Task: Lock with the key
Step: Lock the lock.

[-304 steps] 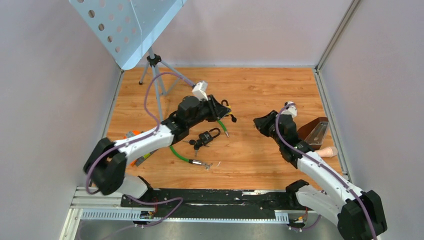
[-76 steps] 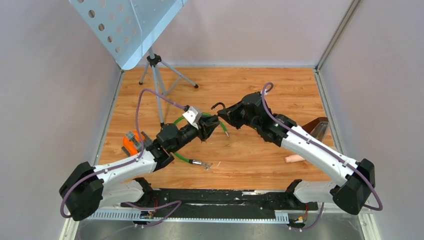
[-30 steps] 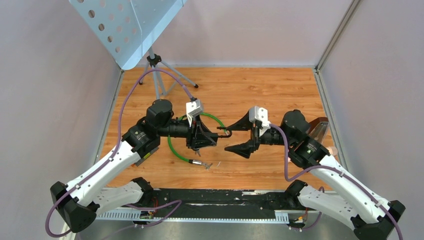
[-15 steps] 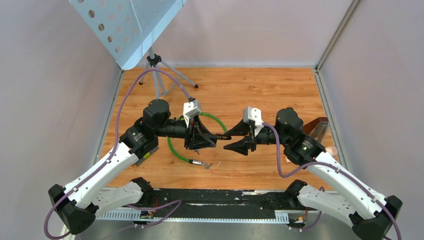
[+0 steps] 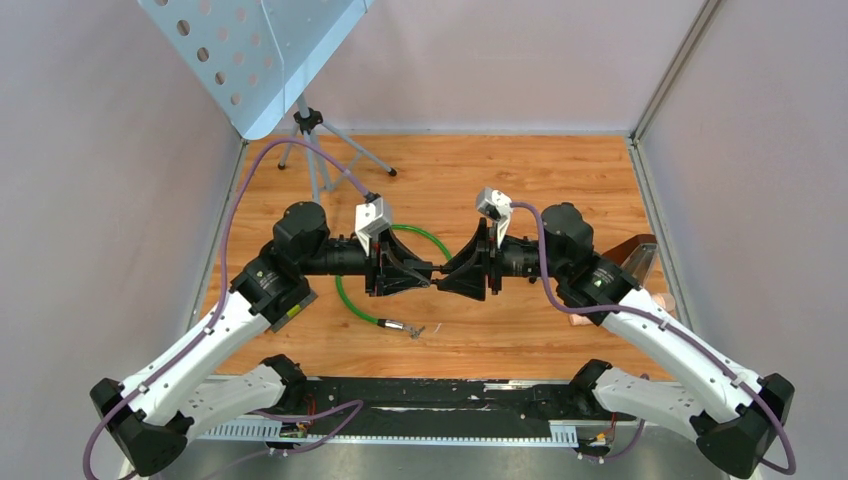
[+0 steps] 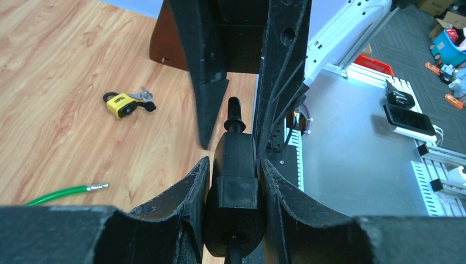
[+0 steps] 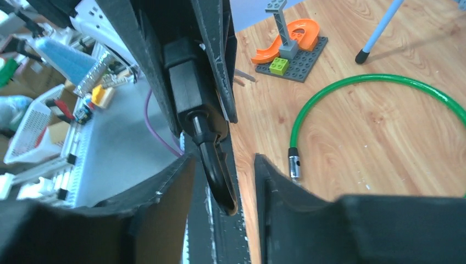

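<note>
Claws now meet over the middle of the tabletop (image 5: 520,180). A second ago the right claw (image 7: 222,165) stood spread wide and clear of the lock. It has since swung in and narrowed, and its fingers now straddle the shackle (image 7: 217,176) of the black padlock (image 6: 233,181). The right wrist view shows a strip of wood between the shackle and one finger, so that claw brackets the loop without pinching it. The left claw (image 6: 233,165) grips as it did a second ago, pinching the padlock body on both sides, with the shackle pointing at the right arm. Ten seconds ago this padlock lay on the wood with its keys. It is now held up off the tabletop between the two arms. The pictures do not show clearly whether a key sits in it.

By count there are two arms, two claws and two padlocks. The second is a yellow padlock (image 6: 121,103) lying on the wood with a small bunch of keys (image 6: 144,94) touching it. One green cable (image 5: 345,295) curls under the left arm. One perforated blue stand (image 5: 255,60) rests on a tripod at the far left. One orange toy piece (image 7: 291,49) sits on a grey brick plate. One brown object (image 5: 630,255) lies by the right edge.
</note>
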Available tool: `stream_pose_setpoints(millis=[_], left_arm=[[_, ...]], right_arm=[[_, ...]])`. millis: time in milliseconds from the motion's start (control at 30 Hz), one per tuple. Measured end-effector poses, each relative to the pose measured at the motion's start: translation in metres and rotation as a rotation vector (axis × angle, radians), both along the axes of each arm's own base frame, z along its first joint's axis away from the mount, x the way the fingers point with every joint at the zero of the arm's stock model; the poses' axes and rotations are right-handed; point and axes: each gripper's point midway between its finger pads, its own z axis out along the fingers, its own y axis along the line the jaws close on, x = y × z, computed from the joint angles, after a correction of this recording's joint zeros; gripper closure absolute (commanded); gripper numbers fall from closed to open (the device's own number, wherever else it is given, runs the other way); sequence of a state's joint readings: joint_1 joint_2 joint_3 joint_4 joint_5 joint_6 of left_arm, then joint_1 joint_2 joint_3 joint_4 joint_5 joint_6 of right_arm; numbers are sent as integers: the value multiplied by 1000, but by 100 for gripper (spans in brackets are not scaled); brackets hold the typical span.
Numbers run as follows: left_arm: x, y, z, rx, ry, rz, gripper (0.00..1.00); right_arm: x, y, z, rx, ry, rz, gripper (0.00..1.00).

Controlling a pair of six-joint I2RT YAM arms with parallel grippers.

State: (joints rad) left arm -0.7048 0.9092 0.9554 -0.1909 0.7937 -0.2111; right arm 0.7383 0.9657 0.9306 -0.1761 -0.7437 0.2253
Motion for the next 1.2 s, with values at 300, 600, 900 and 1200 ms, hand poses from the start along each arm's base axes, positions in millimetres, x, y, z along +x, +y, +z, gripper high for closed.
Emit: stream_pose_setpoints(millis=[300,600,900,1200], left_arm=[[-2,-1,2,-23,-26,-6,100],[-12,0,17,-79,-55,-45,100],[-16,2,24,-102,-60,-55,74],[-14,-4,49,-204,-30,-49,39]], right_arm=[[-6,-9,29,102,-5,-60,65],[-13,-12,38,156,-54,-35,66],[-17,-7,42,184,-63,3,100],[-20,-16,40,277,-97,-50,100]])
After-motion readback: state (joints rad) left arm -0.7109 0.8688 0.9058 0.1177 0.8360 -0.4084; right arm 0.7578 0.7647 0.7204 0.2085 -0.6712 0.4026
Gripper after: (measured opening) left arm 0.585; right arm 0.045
